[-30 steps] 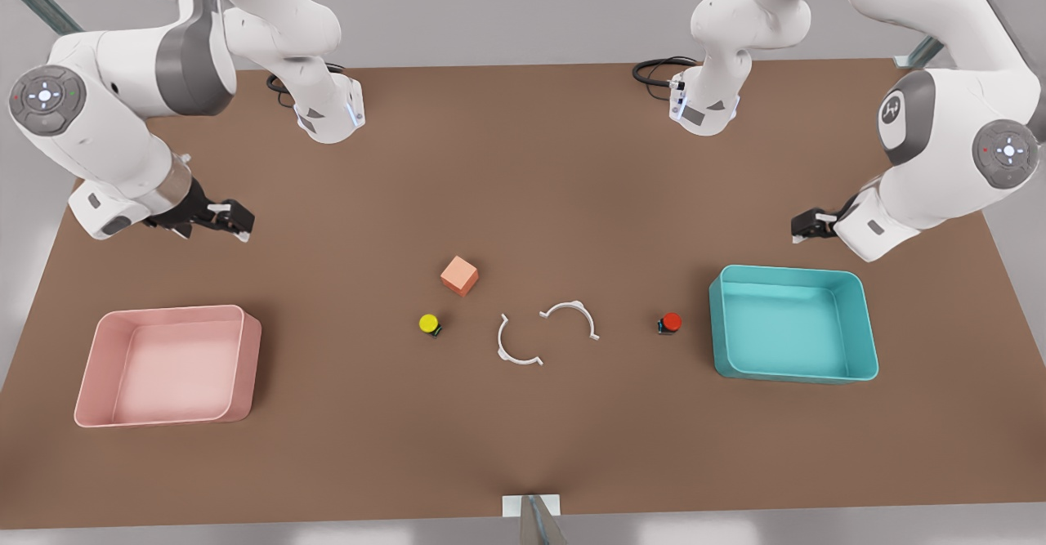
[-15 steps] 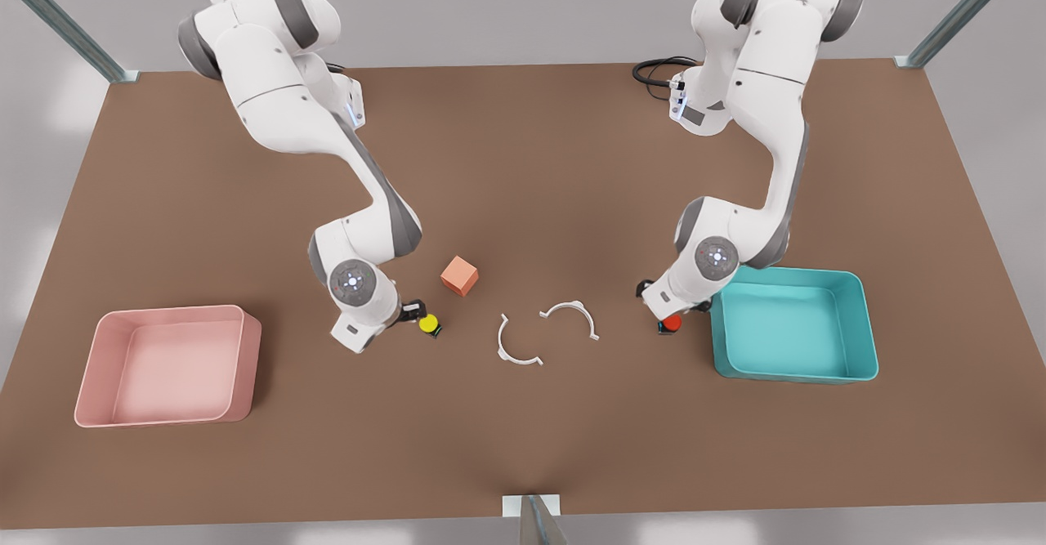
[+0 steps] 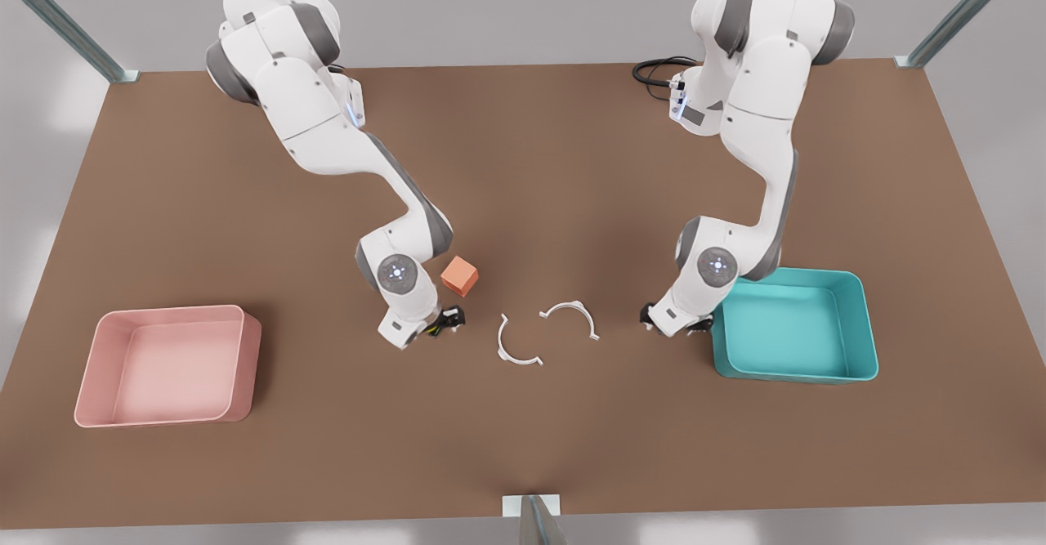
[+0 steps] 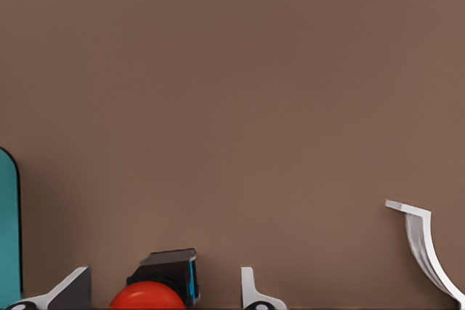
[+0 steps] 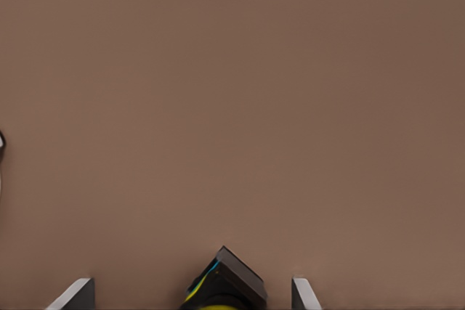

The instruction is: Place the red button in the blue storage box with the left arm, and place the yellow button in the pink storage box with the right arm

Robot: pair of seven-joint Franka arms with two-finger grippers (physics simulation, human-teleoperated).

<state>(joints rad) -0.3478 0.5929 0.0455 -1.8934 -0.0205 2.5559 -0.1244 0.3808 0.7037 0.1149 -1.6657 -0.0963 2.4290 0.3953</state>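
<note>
Now left gripper (image 4: 163, 292) spread wide around tiny red-capped push button (image 4: 149, 297) beside teal-blue plastic tray (image 3: 790, 324); right gripper (image 5: 192, 294) likewise wide around yellow-capped button (image 5: 218, 303).

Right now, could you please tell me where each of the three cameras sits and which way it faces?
Front view: high, opposite the arm bases, looking down on the table; both arms and the pink storage box show.
Left wrist view: low on the left gripper, fingers astride the red button.
Right wrist view: low on the right gripper, fingers astride the yellow button.
Front and left wrist views share the blue storage box.
</note>
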